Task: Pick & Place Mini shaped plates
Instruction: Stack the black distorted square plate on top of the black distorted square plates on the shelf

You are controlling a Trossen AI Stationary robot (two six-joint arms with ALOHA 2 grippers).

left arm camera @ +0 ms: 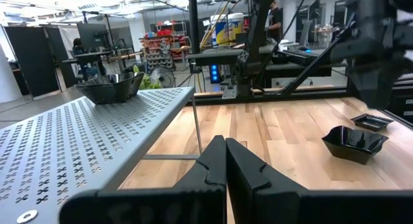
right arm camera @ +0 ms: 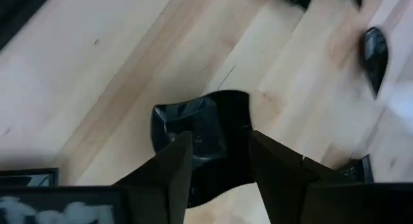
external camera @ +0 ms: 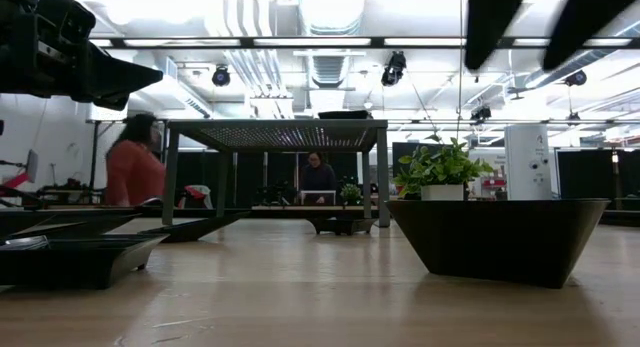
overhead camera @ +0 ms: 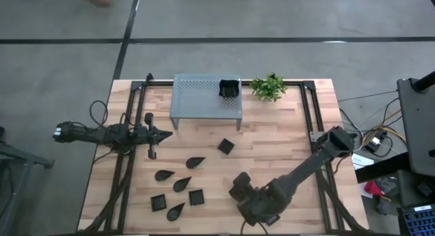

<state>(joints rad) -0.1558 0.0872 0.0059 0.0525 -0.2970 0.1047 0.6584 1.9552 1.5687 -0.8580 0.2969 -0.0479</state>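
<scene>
Several small glossy black dishes lie on the wooden table near its near-left part: teardrops (overhead camera: 195,162) (overhead camera: 164,175) and tiny squares (overhead camera: 196,196) (overhead camera: 158,202). A straight-edged square (overhead camera: 225,146) rests mid-table. Another dish (overhead camera: 230,88) sits on the grey perforated shelf (overhead camera: 197,100). My right gripper (right arm camera: 219,166) is open and hangs above a wavy-edged square dish (right arm camera: 200,130), which stands on the table (external camera: 500,237) with the fingers (external camera: 490,17) well above it. My left gripper (left arm camera: 226,162) is shut and waits level near the shelf's left end (overhead camera: 163,134).
A small green plant (overhead camera: 268,86) stands right of the shelf at the far edge. Black frame rails (overhead camera: 312,107) run along the table's sides. Bare wood lies between the shelf and the right arm (overhead camera: 285,147). People show in the room beyond (external camera: 135,172).
</scene>
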